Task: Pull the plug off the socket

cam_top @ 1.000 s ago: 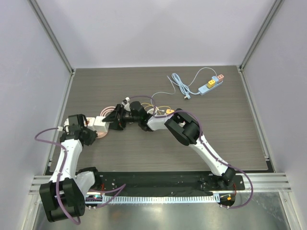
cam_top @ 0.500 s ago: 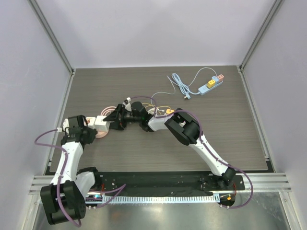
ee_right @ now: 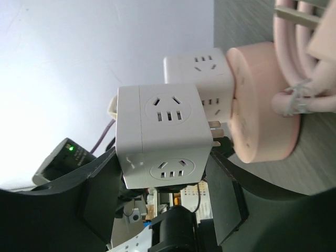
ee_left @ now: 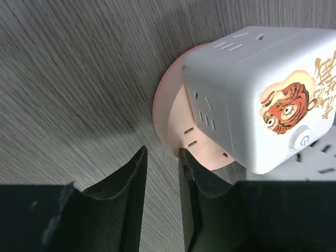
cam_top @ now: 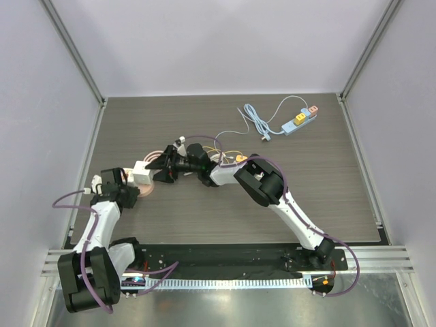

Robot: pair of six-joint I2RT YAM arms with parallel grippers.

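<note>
Table [cam_top: 327, 184] with both arms reaching to the socket [ee_left: 252, 89], a white cube with a tiger print standing on a pink round base [ee_left: 170, 115]; all places below are taken from it. Right gripper [ee_right: 165, 157], on the socket's right, is clamped across the plug [ee_right: 157, 126], a second white cube held just above the base. Left gripper [ee_left: 161, 157] is just off the base's near-left edge, apart from it, jaws a narrow slit with nothing between them. Change over the last second: the left gripper was pressed up against the base; it has since let go, widened a little and moved down slightly. The right grip has not altered. The plug's prongs [ee_right: 216, 126] show bare metal between plug and base; whether their tips are still seated I cannot tell. Judgement: the pull looks done or nearly so. But the socket is no longer braced, so any pull left would drag the socket along.
</note>
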